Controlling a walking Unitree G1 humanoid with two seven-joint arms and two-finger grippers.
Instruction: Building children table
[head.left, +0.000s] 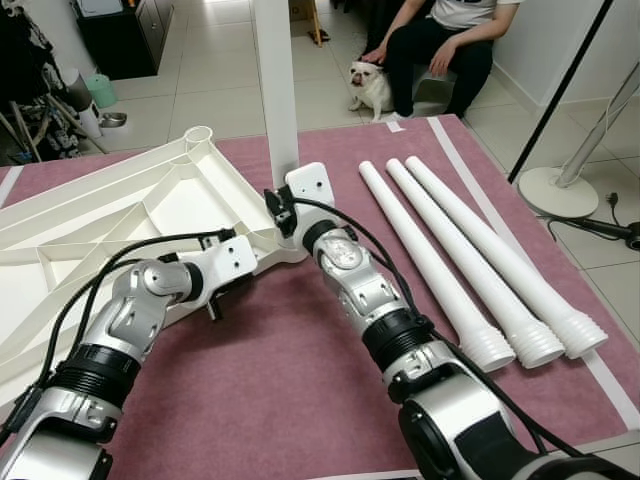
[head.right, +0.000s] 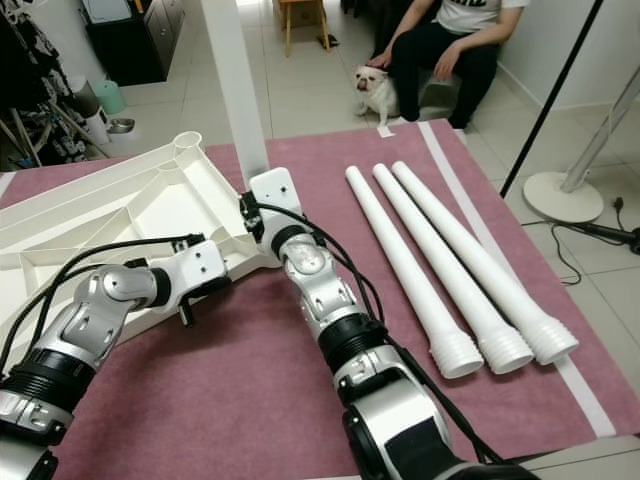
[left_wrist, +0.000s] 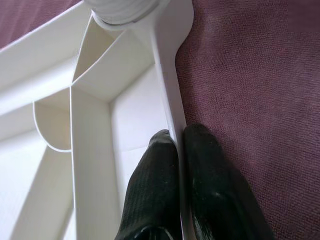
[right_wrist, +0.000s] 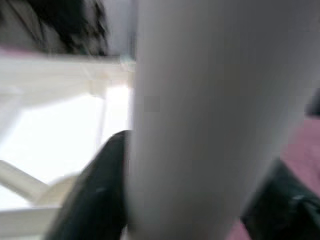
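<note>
A white children's tabletop (head.left: 130, 200) lies upside down on a maroon mat (head.left: 300, 400), ribs facing up. One white table leg (head.left: 275, 90) stands upright in the tabletop's near right corner. My right gripper (right_wrist: 200, 155) is shut on this leg, a black finger (right_wrist: 95, 200) on each side of it. My left gripper (left_wrist: 179, 135) is shut on the tabletop's rim wall (left_wrist: 170, 90), just below that corner, one finger inside and one outside. Three more white legs (head.left: 462, 255) lie side by side on the mat to the right.
An open round socket (head.left: 198, 134) shows at the tabletop's far corner. A seated person (head.left: 440, 40) and a small dog (head.left: 370, 85) are just beyond the mat. A fan base (head.left: 560, 190) with a cable stands right; a dark cabinet (head.left: 125, 35) is back left.
</note>
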